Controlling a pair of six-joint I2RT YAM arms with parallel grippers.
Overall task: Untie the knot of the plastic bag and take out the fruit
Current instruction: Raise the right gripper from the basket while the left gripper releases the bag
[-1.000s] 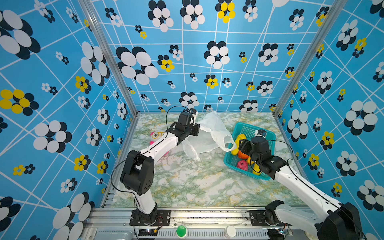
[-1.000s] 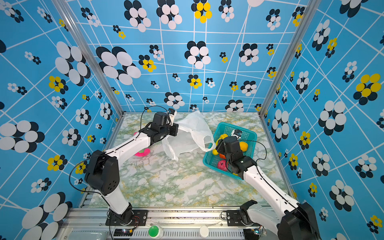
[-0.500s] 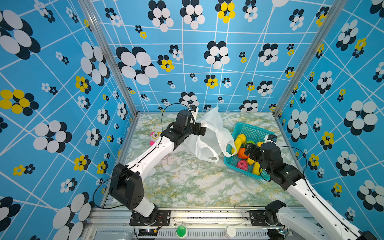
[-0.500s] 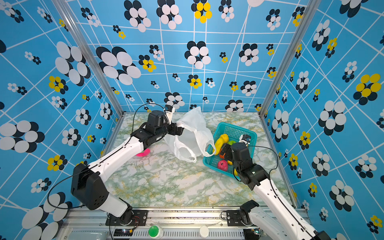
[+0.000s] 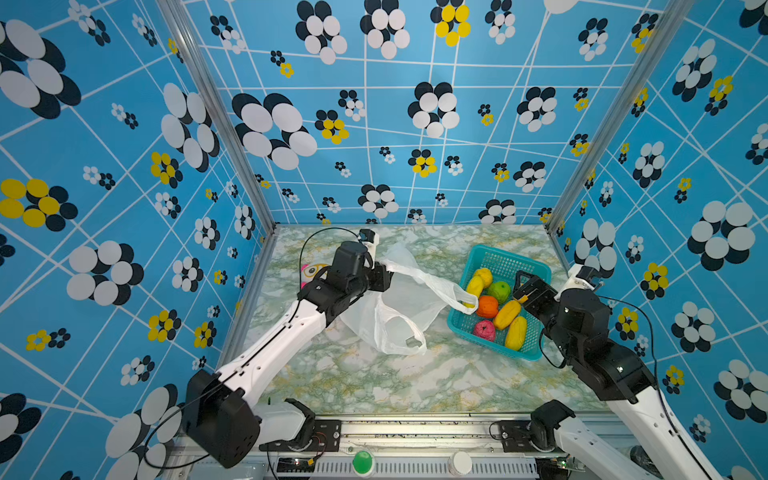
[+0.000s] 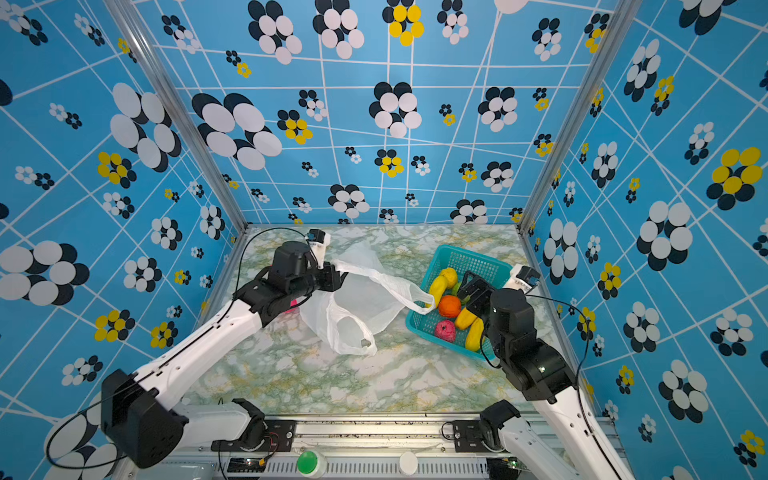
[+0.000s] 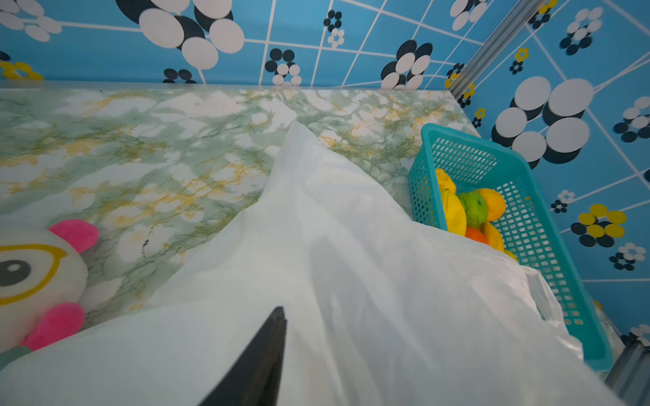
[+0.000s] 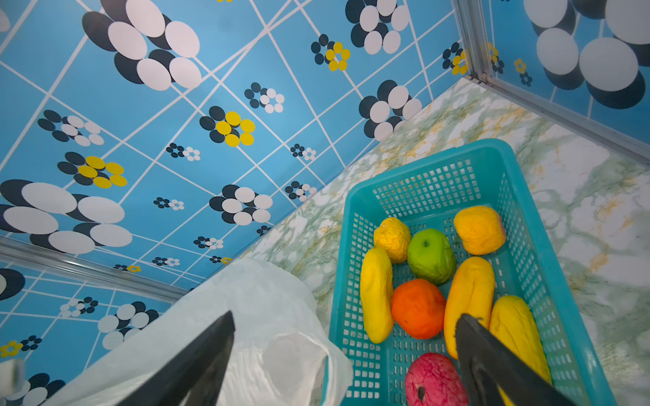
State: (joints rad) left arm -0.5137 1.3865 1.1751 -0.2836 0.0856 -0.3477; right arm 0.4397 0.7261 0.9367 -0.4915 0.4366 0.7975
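Note:
The white plastic bag (image 5: 399,316) (image 6: 357,299) hangs limp from my left gripper (image 5: 384,274), which is closing on its upper edge. In the left wrist view one dark finger (image 7: 267,348) shows and the bag (image 7: 351,281) covers the other. One handle loop rests on the teal basket's rim (image 5: 505,253); the other lies on the table. The knot is not in view. Several pieces of fruit (image 5: 498,299) (image 8: 432,281) lie in the basket: yellow, green, orange and pink-red. My right gripper (image 5: 525,291) (image 8: 344,337) is open just above the basket's right side, holding nothing.
A plush toy with glasses (image 5: 311,270) (image 7: 31,274) lies on the marble table behind my left arm. Patterned blue walls close the left, back and right sides. A green button (image 5: 362,460) and a white knob (image 5: 460,461) sit on the front rail.
My right gripper has pulled back out of the basket toward the right and opened wider. My left arm has pulled back with the bag, and a handle loop now rests on the basket rim.

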